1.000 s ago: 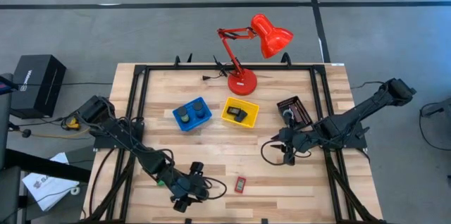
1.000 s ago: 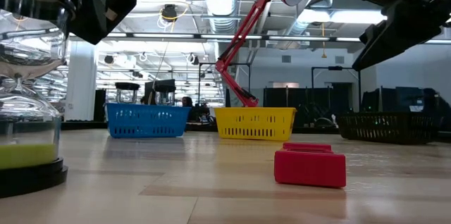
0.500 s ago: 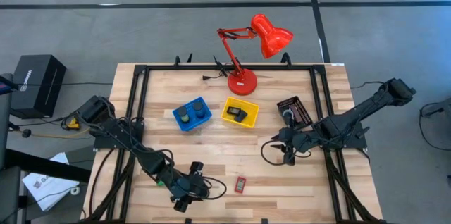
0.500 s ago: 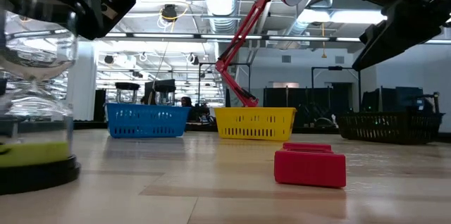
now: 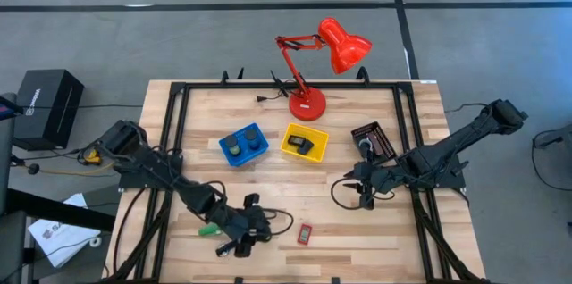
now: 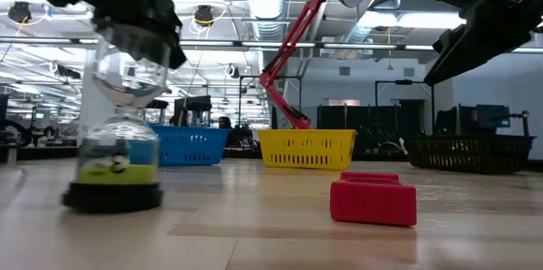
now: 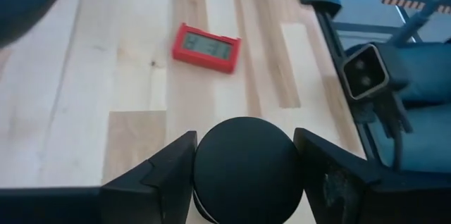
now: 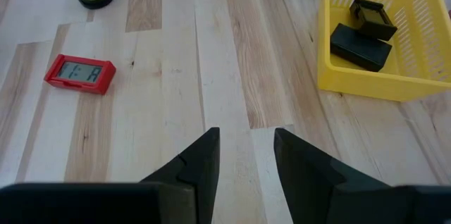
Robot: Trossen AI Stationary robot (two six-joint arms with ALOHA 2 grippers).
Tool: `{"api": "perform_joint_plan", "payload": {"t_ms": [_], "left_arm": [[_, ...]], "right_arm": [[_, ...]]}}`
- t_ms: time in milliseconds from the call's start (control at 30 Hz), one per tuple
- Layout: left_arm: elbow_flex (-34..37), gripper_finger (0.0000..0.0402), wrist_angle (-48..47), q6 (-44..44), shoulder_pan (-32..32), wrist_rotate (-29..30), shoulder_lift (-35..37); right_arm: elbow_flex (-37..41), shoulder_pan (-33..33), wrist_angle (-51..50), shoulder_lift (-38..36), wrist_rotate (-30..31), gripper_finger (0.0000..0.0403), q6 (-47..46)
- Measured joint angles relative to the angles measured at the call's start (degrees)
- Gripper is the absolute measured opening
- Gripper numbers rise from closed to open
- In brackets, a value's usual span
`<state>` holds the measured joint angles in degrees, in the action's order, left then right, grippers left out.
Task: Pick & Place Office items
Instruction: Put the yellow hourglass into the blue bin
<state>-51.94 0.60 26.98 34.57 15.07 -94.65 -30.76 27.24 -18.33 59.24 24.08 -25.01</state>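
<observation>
An hourglass [image 6: 114, 155] with clear bulbs, green sand and black round end caps stands upright near the table's front, left of the middle. My left gripper [image 5: 248, 230] is shut on its top. To its right a red rectangular clock [image 5: 305, 234] lies flat with its display up. A small green piece [image 5: 207, 229] shows beside my left forearm. My right gripper [image 8: 245, 153] hangs open over bare wood at the right, holding nothing. My left gripper pinches the hourglass's black top cap [image 7: 246, 168] between its two fingers [image 7: 169, 175], one on each side of the round cap. The fingers slant down from the table's left. The hourglass hangs upright below them, its base [image 6: 114, 198] at the table top; whether it touches the table I cannot tell.
A blue tray [image 5: 243, 144] and a yellow tray [image 5: 305, 142], each with dark pieces inside, stand mid-table. The red desk lamp [image 5: 308, 104] stands behind them, with a black basket [image 5: 374, 141] at the right. A black cable loops by my right gripper [image 5: 344, 193].
My left gripper has closed on the hourglass's top cap and swung toward the far edge and a little toward the table's right, rolling slightly. The hourglass has gone along with it, upright, away from the near edge.
</observation>
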Motion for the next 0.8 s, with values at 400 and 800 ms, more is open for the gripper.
{"api": "perform_joint_plan", "payload": {"t_ms": [400,800], "left_arm": [[0.0,0.0206,-0.8,0.0,-5.8,2.5,5.3],[0.0,0.0207,-10.9,-2.9,-11.0,11.7,18.1]], "right_arm": [[0.0,0.0,0.0,0.0,0.0,0.0127,0.0],[0.0,0.0,0.0,0.0,0.0,0.0127,0.0]]}}
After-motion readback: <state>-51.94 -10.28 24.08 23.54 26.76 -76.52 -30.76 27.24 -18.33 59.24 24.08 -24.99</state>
